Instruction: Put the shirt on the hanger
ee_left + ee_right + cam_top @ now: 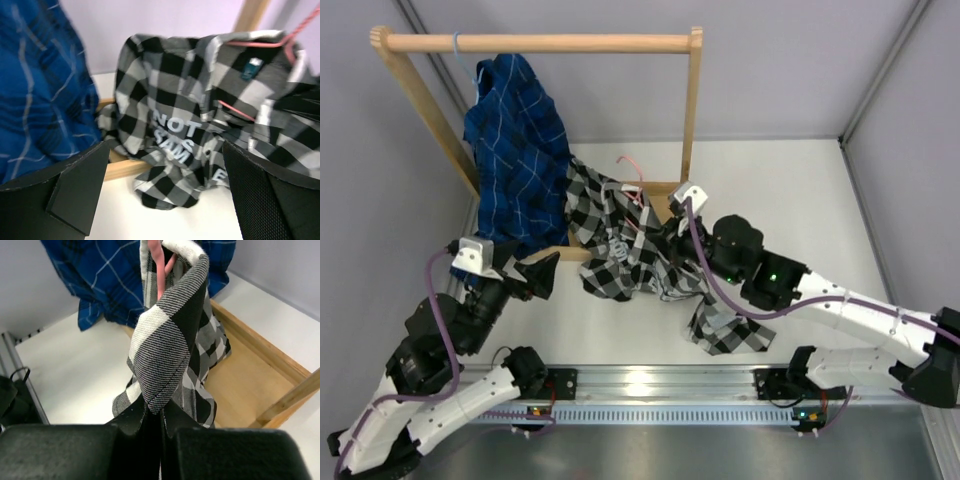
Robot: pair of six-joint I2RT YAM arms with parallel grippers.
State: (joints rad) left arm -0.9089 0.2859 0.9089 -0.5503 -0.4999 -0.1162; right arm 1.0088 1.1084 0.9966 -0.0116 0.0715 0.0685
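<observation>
The black-and-white checked shirt hangs in the air in front of the wooden rack's base bar, with one end trailing toward the near edge. The pink wire hanger pokes out of its top, partly inside the fabric. My right gripper is shut on a fold of the shirt and holds it up, with the hanger's pink wire just beyond the fold. My left gripper is open and empty, a little left of the shirt. In the left wrist view the shirt and the hanger lie ahead of the open gripper.
A dark blue grid shirt hangs from the wooden rack's top rail on a light blue hanger. The rack's right post stands behind the right gripper. A metal rail runs along the near edge. Walls close both sides.
</observation>
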